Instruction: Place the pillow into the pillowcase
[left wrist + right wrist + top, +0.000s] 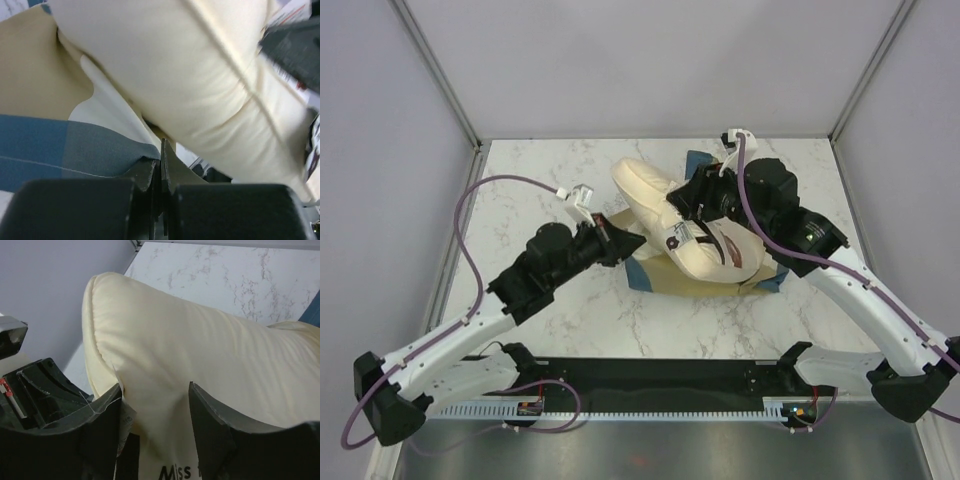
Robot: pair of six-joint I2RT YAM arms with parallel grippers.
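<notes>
The left fingers (145,175) pinch the pillowcase (50,150) tight. The right fingers (215,425) are open around the pillow (200,350). A hard push could yank the cloth free.

This is a robotics lab test cell, not a home. A left arm (470,335) and a right arm (865,295), both white and black, are bolted to a black rail (650,380) at the near edge of a marble-patterned table (570,320). Purple cables (465,215) loop along them. Plain grey panels (380,150) in bare metal posts (438,75) box the table in on three sides. The only homely things are a pillow (645,190) and a checked pillowcase (642,272).
</notes>
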